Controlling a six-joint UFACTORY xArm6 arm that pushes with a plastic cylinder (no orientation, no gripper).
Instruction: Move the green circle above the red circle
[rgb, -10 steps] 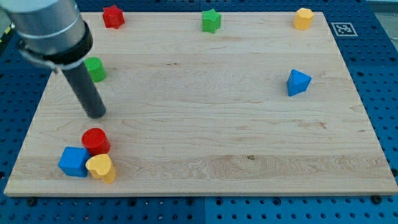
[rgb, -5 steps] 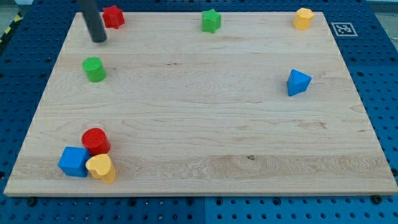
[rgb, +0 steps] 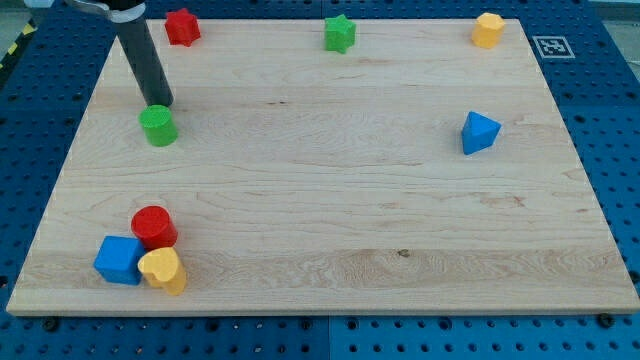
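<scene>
Blue pegboard frames the pale wooden counter (rgb: 330, 180), and the one camera view takes in all of it. I have no fingers to open or close, only a dark rod; my tip (rgb: 160, 104) sits at the top edge of the green circle (rgb: 158, 127), touching or nearly so, at the view's left. The red circle (rgb: 154, 227) lies well below, toward the view's bottom, pressed against a blue cube (rgb: 119, 260) and a yellow block (rgb: 163, 270). Bare wood lies between the two circles. Along the top edge stand a red star (rgb: 182, 26), a green star (rgb: 340, 33) and a yellow block (rgb: 488, 30). A blue triangle (rgb: 479, 132) sits far right.
</scene>
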